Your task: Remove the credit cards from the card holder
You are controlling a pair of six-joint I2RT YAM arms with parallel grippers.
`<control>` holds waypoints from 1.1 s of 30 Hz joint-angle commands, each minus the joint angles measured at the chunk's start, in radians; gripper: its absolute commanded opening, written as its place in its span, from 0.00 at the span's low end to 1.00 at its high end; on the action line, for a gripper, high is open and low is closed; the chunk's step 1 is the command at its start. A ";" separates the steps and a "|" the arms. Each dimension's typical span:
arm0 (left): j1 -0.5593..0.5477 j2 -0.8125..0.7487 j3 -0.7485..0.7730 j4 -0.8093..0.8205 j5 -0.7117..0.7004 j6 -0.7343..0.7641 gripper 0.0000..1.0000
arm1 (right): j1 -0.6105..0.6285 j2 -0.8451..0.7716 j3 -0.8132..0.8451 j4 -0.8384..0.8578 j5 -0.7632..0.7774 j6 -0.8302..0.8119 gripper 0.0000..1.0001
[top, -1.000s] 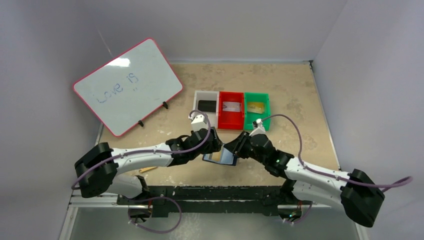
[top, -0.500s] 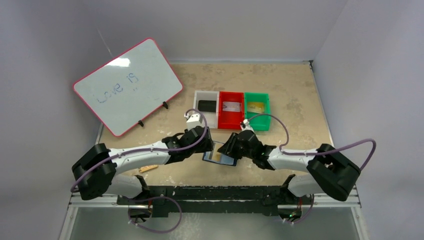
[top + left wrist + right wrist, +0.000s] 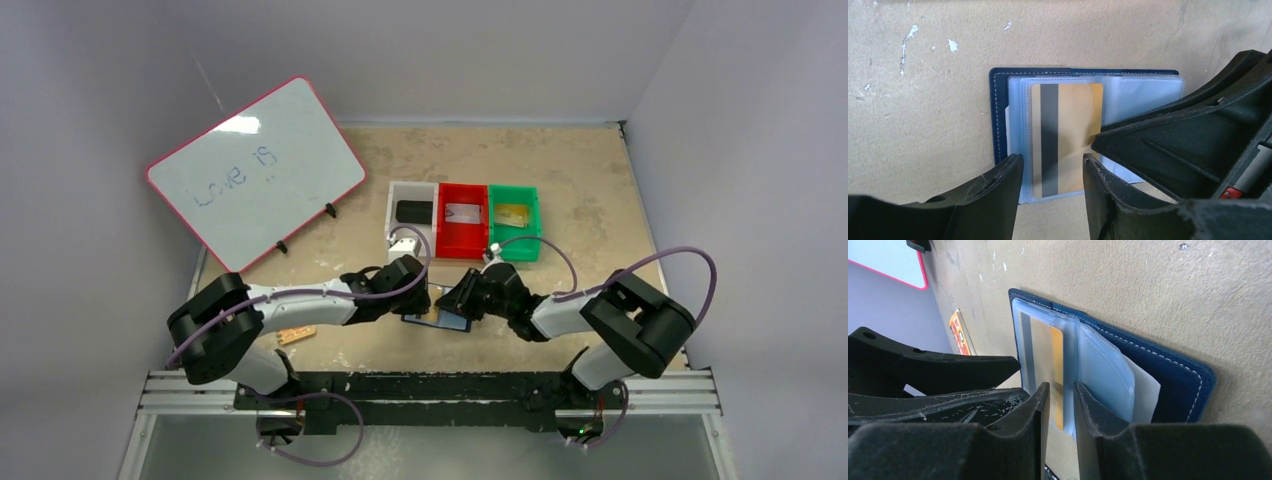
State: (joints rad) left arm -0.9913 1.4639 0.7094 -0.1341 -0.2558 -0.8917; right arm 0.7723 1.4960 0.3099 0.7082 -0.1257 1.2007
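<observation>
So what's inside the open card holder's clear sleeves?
A gold card with a dark stripe, in the top sleeve of the card holder. Whatever lies in the sleeves beneath is covered.

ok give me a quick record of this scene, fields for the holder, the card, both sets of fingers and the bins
card holder: navy, open flat on the table
card: gold with a dark stripe, inside a clear sleeve, not yet out
left fingers: apart, at one short end of the card
right fingers: narrowly apart, tips at the card's long edge
bins: white, red, green in a row beyond the holder
</observation>
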 commanded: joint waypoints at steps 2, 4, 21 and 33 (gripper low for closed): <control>-0.001 0.017 0.048 0.040 0.026 0.032 0.43 | -0.014 0.040 -0.025 0.072 -0.037 0.007 0.26; -0.001 0.024 0.050 0.033 0.027 0.034 0.40 | -0.016 0.047 -0.025 0.081 -0.042 0.005 0.26; -0.003 0.068 0.030 0.007 0.006 0.011 0.28 | -0.029 0.002 -0.044 0.095 -0.051 -0.010 0.00; -0.005 0.113 0.044 -0.070 -0.066 0.024 0.29 | -0.038 -0.084 -0.028 -0.049 -0.022 -0.061 0.01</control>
State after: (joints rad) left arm -0.9955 1.5265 0.7349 -0.1234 -0.2703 -0.8768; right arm 0.7399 1.4483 0.2703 0.7357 -0.1677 1.1847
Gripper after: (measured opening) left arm 0.284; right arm 0.015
